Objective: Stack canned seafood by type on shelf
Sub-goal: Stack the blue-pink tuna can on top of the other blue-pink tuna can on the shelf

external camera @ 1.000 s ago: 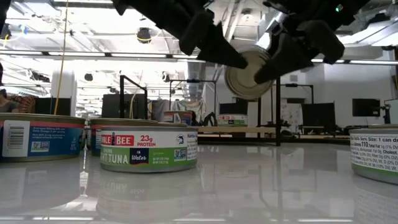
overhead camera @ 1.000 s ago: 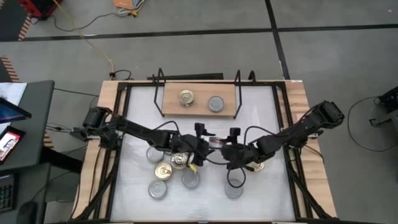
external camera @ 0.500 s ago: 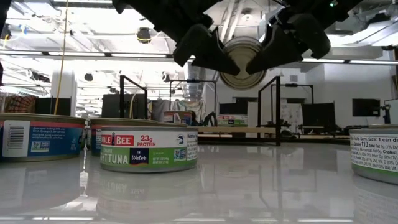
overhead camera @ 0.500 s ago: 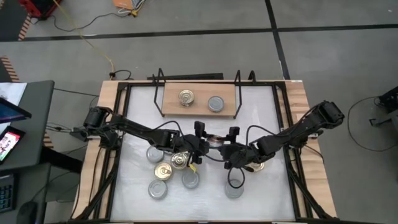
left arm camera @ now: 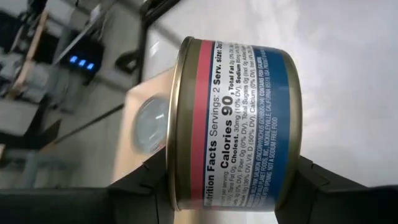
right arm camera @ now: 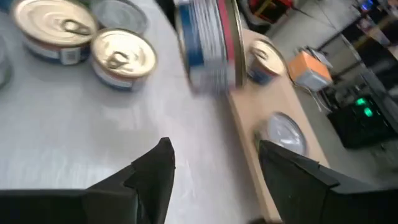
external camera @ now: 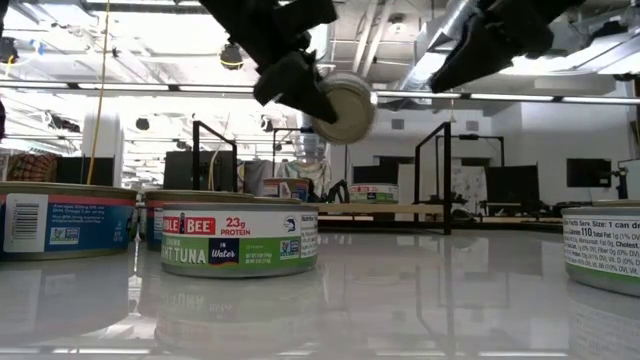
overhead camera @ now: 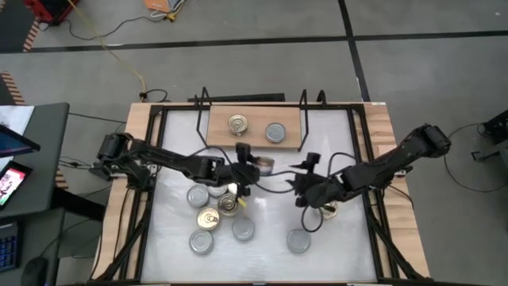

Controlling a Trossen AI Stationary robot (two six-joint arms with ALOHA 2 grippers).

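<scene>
Held tin point(left arm camera: 233, 124): flat round can with a gold rim and a blue label edged by a pink band, printed with nutrition text; it is gripped on edge, lifted off the white surface point(overhead camera: 270, 242), just in front of the shelf point(overhead camera: 254, 129).
Left gripper point(overhead camera: 244, 159): fingers point(left arm camera: 149, 186) clamped on the tin's two flat faces, near the shelf's front edge.
Right gripper point(overhead camera: 305, 176): fingers point(right arm camera: 152, 171) spread wide with nothing between them, apart from the tin, over the middle of the surface.
Shelf: light-wood board with black wire frames at both ends; a gold-topped tin point(overhead camera: 237, 124) and a silver-topped tin point(overhead camera: 275, 132) sit side by side on it.
Loose tins: a cluster of gold and silver tops point(overhead camera: 213, 218) lies on the surface under the left arm; one silver-topped tin point(overhead camera: 298, 240) sits alone nearer the front.
High view only: the full spread of tins and both arms reaching inward.
Low view only: the held tin's pale flat face hanging in the air, plus a green tuna can point(external camera: 238, 240) and a blue-labelled can point(external camera: 68, 222) standing in the foreground.
Left wrist view only: the label's print.
Change: half a second ago both grippers met at the tin; now only the left one has it, nearer the shelf, and the right one has drawn back.
</scene>
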